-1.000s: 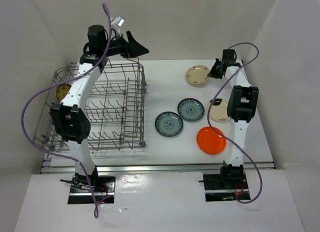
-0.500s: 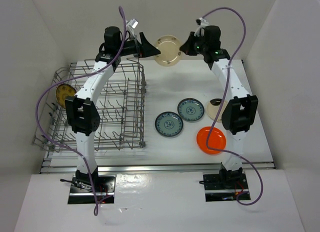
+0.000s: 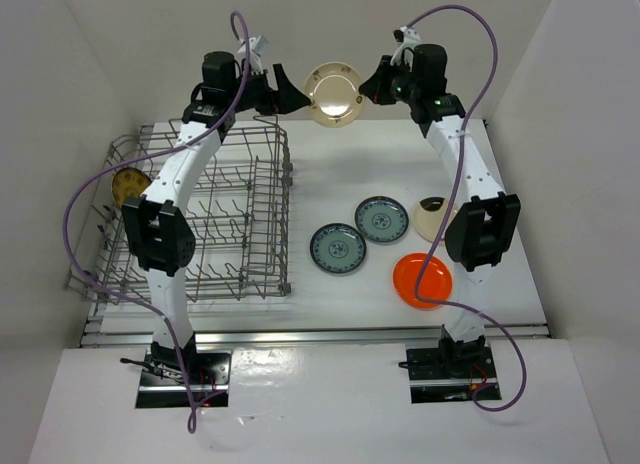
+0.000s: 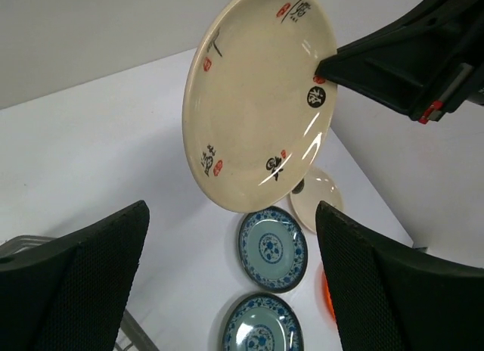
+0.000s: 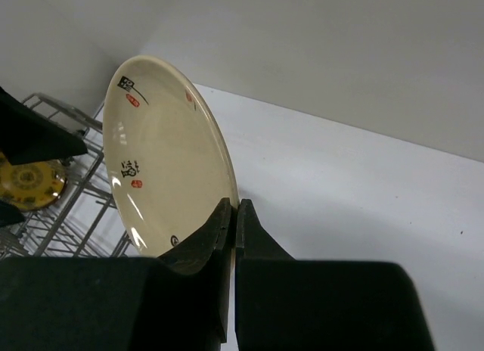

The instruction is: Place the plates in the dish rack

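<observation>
My right gripper [image 3: 372, 87] is shut on the rim of a cream plate [image 3: 334, 94] and holds it on edge in the air above the back of the table. The pinch shows close up in the right wrist view [image 5: 233, 207], on the plate [image 5: 166, 169]. Facing it from the left, my left gripper [image 3: 290, 92] stands wide open, a short gap from the plate [image 4: 257, 101], with nothing between its fingers [image 4: 231, 215]. The dish rack [image 3: 284, 209] sits on the left with a brown-yellow plate [image 3: 127, 186] at its left side.
On the table right of the rack lie two blue-green plates [image 3: 337, 249] [image 3: 382, 219], an orange plate [image 3: 422, 280] and a second cream plate [image 3: 432, 219], the last partly behind my right arm. White walls close in the back and sides.
My right arm lifted the cream plate off the back of the table and carried it left into the air. My left gripper moved only a little, and the plate is now closer to it.
</observation>
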